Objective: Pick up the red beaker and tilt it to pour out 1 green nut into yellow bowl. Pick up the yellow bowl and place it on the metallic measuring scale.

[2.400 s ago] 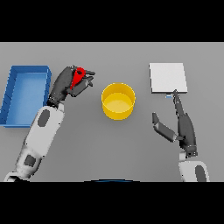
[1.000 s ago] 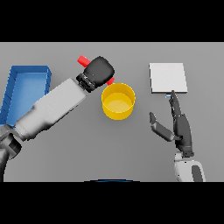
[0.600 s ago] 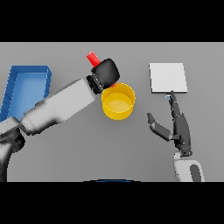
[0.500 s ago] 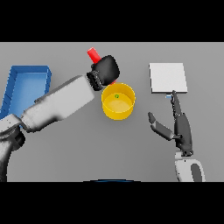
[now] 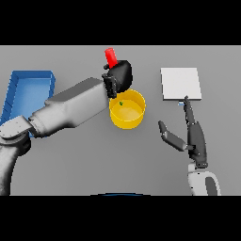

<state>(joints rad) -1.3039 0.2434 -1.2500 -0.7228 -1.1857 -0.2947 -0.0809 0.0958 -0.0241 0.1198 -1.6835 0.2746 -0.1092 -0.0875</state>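
My left hand (image 5: 120, 75) is shut on the red beaker (image 5: 110, 56), holding it in the air just above the far left rim of the yellow bowl (image 5: 127, 117). Only the beaker's red end pokes out above the hand; the rest is hidden in the grip. A small green nut (image 5: 121, 103) shows against the bowl's inner wall, just below the hand. The metallic measuring scale (image 5: 181, 83), a pale square plate, lies at the far right. My right hand (image 5: 193, 136) hovers open below the scale, fingers straight and thumb spread toward the bowl.
A blue tray (image 5: 26, 96) lies at the far left, partly covered by my left forearm, which crosses the table from the lower left toward the bowl.
My left hand carried the beaker from beside the blue tray to the bowl's rim and tilted it. A green nut has appeared at the bowl. The right hand barely moved.
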